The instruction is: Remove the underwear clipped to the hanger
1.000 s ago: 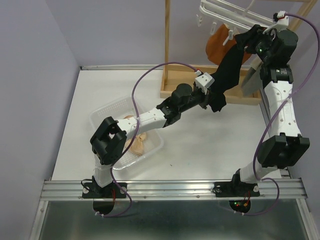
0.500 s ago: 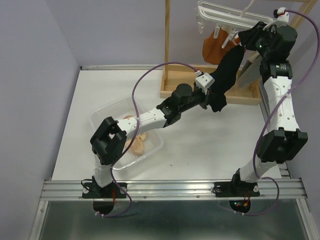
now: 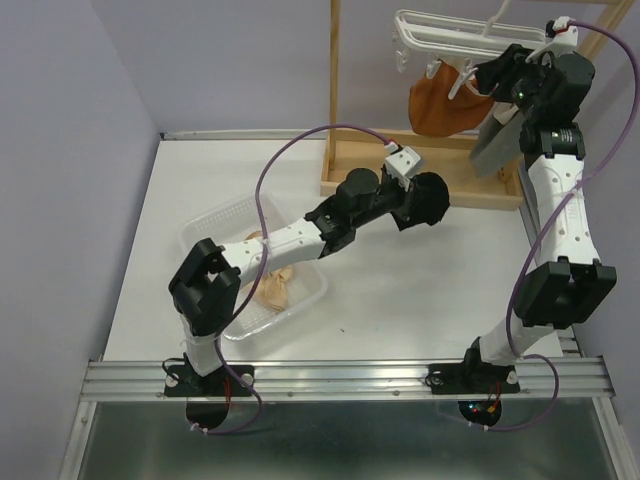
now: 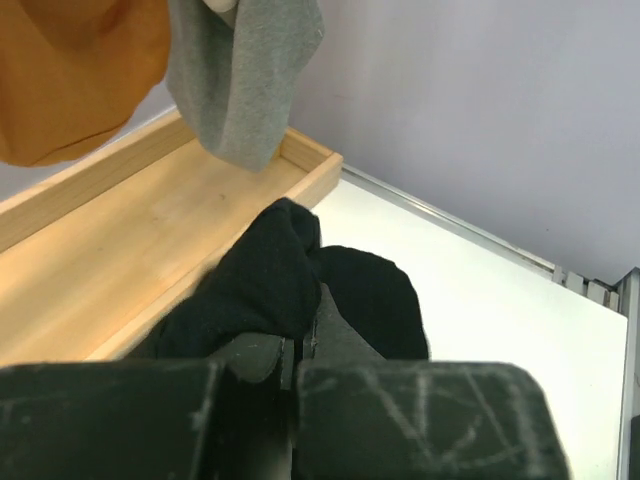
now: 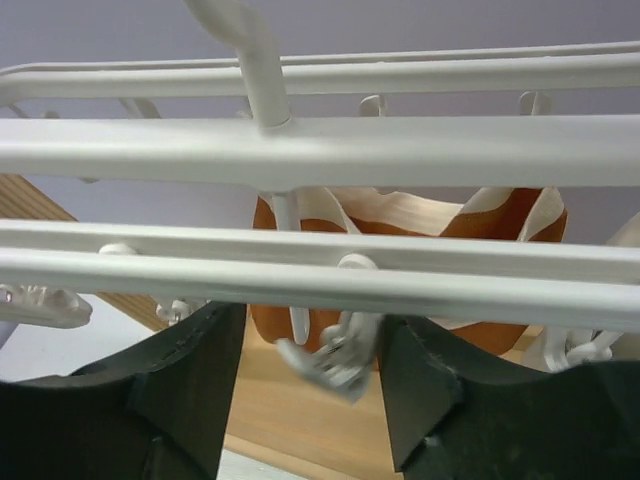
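The black underwear (image 3: 428,200) hangs free of the hanger, bunched up in my left gripper (image 3: 415,192), which is shut on it above the table. In the left wrist view the black cloth (image 4: 290,280) bulges out over the closed jaws of the left gripper (image 4: 300,345). The white hanger (image 3: 440,30) still carries the rust-orange underwear (image 3: 440,100) and the grey underwear (image 3: 495,145). My right gripper (image 5: 312,375) is open just under the hanger's bars (image 5: 400,150). A loose white clip peg (image 5: 335,360) dangles, blurred, between its fingers.
A clear plastic basket (image 3: 205,235) at the left holds a cream-beige garment (image 3: 275,285). The wooden stand's post (image 3: 334,90) and its tray base (image 3: 345,185) stand at the back, right behind the left gripper. In the left wrist view the tray (image 4: 130,240) lies under the hanging garments.
The black underwear has come off its clip and dropped into a bunch at my left gripper, which shifted slightly left. The right gripper is opening around the peg, and the hanger swung.
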Action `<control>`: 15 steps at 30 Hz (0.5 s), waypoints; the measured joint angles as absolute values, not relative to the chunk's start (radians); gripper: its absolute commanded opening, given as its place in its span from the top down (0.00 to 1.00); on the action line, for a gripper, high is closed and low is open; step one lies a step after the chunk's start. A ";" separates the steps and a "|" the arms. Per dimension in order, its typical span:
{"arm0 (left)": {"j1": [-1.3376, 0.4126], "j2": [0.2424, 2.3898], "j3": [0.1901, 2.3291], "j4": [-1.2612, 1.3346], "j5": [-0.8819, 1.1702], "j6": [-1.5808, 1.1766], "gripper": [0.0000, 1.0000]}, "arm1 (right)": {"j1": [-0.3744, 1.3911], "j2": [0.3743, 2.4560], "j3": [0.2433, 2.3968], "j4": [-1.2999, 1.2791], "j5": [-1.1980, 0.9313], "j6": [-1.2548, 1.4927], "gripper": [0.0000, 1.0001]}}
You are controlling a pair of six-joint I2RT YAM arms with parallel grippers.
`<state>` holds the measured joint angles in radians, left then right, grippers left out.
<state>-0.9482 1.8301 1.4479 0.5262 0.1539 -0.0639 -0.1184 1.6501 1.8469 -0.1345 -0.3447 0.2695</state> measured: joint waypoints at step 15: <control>-0.944 1.245 1.147 0.242 -0.150 0.007 1.00 | -0.120 1.373 1.544 -0.120 -0.350 0.145 0.00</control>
